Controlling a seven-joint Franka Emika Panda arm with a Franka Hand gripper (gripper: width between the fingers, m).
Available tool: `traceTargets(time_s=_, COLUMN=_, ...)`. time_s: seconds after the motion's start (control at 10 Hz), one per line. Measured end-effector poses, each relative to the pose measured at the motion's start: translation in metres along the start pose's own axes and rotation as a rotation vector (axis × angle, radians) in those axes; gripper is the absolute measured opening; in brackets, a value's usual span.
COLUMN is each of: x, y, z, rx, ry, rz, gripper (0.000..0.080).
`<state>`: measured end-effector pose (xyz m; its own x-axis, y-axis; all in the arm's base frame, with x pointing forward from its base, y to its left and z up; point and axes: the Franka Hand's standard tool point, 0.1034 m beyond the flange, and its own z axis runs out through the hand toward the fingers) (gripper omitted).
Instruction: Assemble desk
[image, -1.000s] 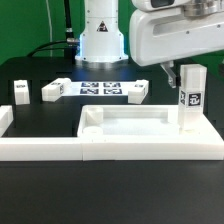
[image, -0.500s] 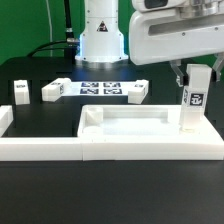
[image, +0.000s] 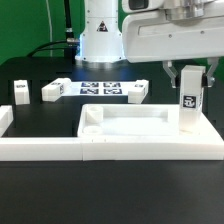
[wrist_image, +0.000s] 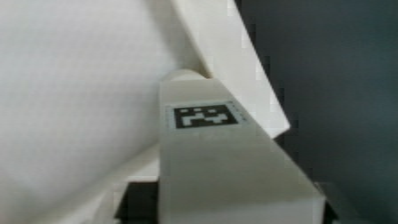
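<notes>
The white desk top (image: 130, 138), a shallow tray with a raised rim, lies at the table's front. My gripper (image: 190, 76) is shut on a white square leg (image: 190, 108) and holds it upright on the top's near corner at the exterior view's right. The leg's tag faces the camera. In the wrist view the leg (wrist_image: 222, 170) with its tag fills the middle, above the top's rim (wrist_image: 222, 50). Three more legs (image: 20, 93), (image: 52, 91), (image: 136, 93) lie loose on the table behind.
The marker board (image: 100, 88) lies at the back between the loose legs. A long low white border rail (image: 40, 150) runs along the front and turns up at the exterior view's left. The robot's base (image: 100, 40) stands behind.
The gripper and the held leg have turned a little about the leg's axis, so the tag shifted sideways. The leg stays at the same corner. The loose legs have not moved.
</notes>
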<state>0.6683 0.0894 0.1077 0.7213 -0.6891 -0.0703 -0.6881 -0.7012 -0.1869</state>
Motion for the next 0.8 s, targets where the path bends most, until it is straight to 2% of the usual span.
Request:
traceTargets(time_s=0.1, x=0.0001, y=0.0013, z=-0.0001, rx=0.025, ry=-0.020, rz=0.175, gripper=0.0308)
traceTargets(time_s=0.2, x=0.0007, y=0.0036, z=-0.0001, rx=0.063, ry=-0.053, rz=0.349, gripper=0.0310)
traceTargets(time_s=0.4, x=-0.0009, y=0.0037, z=0.0000, rx=0.061, ry=-0.059, rz=0.423, gripper=0.0310)
traceTargets(time_s=0.5, x=-0.0002, y=0.0038, z=0.0005, rx=0.074, ry=-0.067, rz=0.527, gripper=0.0310)
traceTargets(time_s=0.6, x=-0.0014, y=0.0065, z=0.0003, rx=0.116, ry=-0.093, rz=0.703, gripper=0.0310)
traceTargets(time_s=0.7, x=-0.0031, y=0.0056, z=0.0013, rx=0.130, ry=-0.105, rz=0.807, gripper=0.0310)
traceTargets(time_s=0.8, x=-0.0040, y=0.0050, z=0.0013, rx=0.128, ry=-0.106, rz=0.791, gripper=0.0310)
